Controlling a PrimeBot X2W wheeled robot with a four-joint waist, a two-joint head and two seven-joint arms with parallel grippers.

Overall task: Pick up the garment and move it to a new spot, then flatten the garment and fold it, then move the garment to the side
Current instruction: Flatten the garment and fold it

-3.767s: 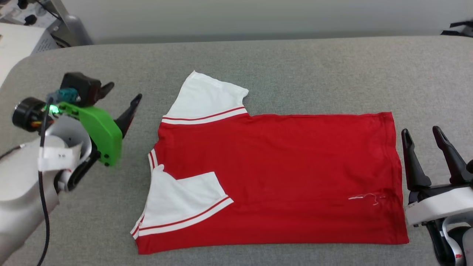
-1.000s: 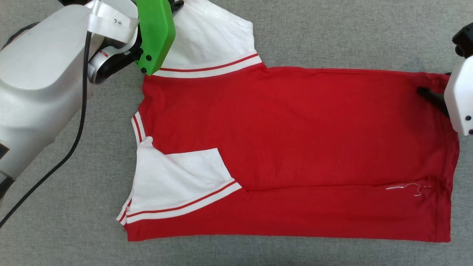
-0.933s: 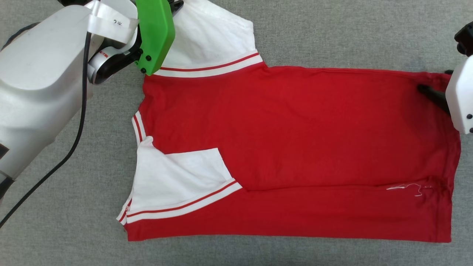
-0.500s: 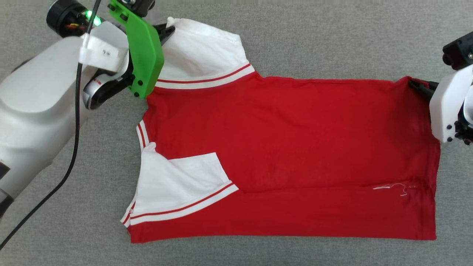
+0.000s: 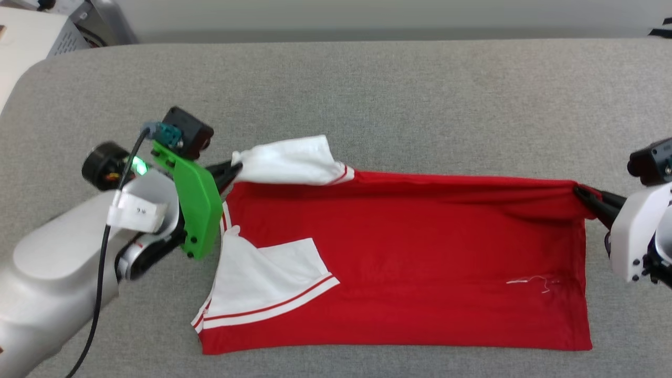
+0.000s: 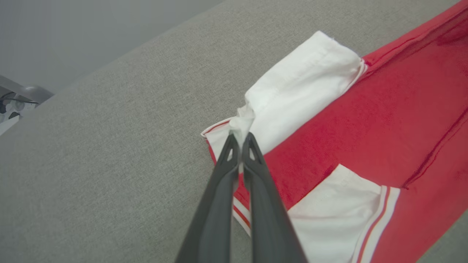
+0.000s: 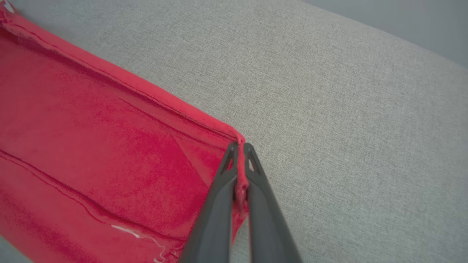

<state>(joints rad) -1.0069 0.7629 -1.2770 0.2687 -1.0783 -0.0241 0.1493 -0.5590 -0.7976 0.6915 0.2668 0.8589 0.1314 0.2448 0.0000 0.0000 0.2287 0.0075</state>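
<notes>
The garment (image 5: pixel 409 252), red with white striped-trim sleeves, lies print-down across the grey table, its near half flat. My left gripper (image 5: pixel 235 167) is shut on the far white sleeve's corner (image 6: pixel 239 126), lifting it. At the right, my right gripper (image 5: pixel 579 191) is shut on the far hem corner (image 7: pixel 239 140), which is raised too. Between the two grips the far edge hangs taut above the surface. The near sleeve (image 5: pixel 268 281) lies folded over the red body.
The grey fabric table (image 5: pixel 420 94) stretches beyond the garment to its far edge. Equipment and a pale box (image 5: pixel 31 31) stand past the far left corner. A white loose thread (image 5: pixel 530 282) sits near the hem.
The head camera has tilted up. Both grippers have raised the garment's far edge, and the far sleeve now folds over; a second ago the right gripper closed on the hem corner.
</notes>
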